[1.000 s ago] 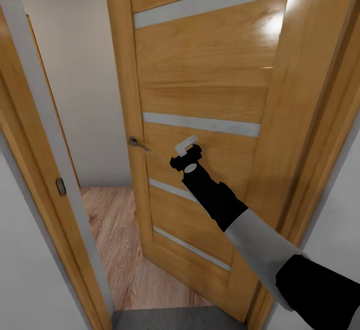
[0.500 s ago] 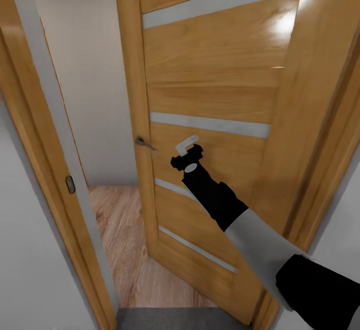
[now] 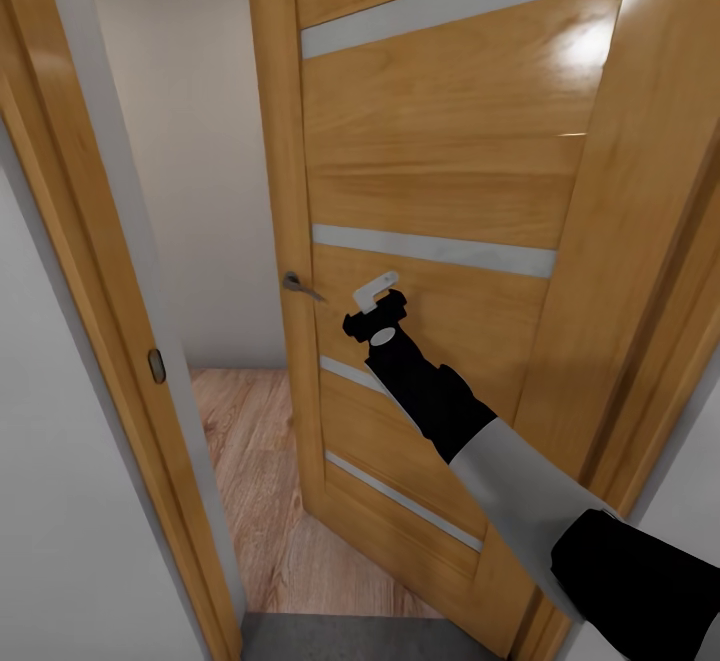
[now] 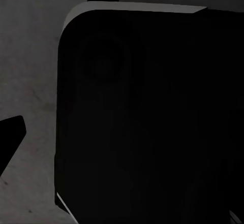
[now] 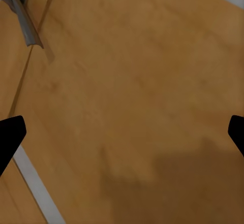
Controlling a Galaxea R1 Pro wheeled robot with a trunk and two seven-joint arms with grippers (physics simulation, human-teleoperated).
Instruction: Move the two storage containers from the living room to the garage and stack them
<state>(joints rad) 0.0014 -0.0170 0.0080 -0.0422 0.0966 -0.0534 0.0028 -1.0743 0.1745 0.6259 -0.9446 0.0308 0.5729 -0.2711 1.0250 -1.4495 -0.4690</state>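
Note:
The two storage containers are out of view. I face the garage's orange-wood door with narrow glass slits, standing partly open. My right arm reaches forward, and its gripper sits close against the door face, just right of the grey lever handle. In the right wrist view the gripper is open, its dark fingertips wide apart with only door wood between them, and the handle lies off to one side. In the left wrist view the left gripper hangs over my dark base, with one fingertip at the picture's edge.
The wooden door frame with its strike plate bounds the opening on the left. Light wood plank flooring and a white wall show through the gap. Grey concrete floor lies at my near edge. White walls flank both sides.
The whole picture has shifted: door and frame sit further right than before, so the camera has moved. My right arm keeps its pose against the door.

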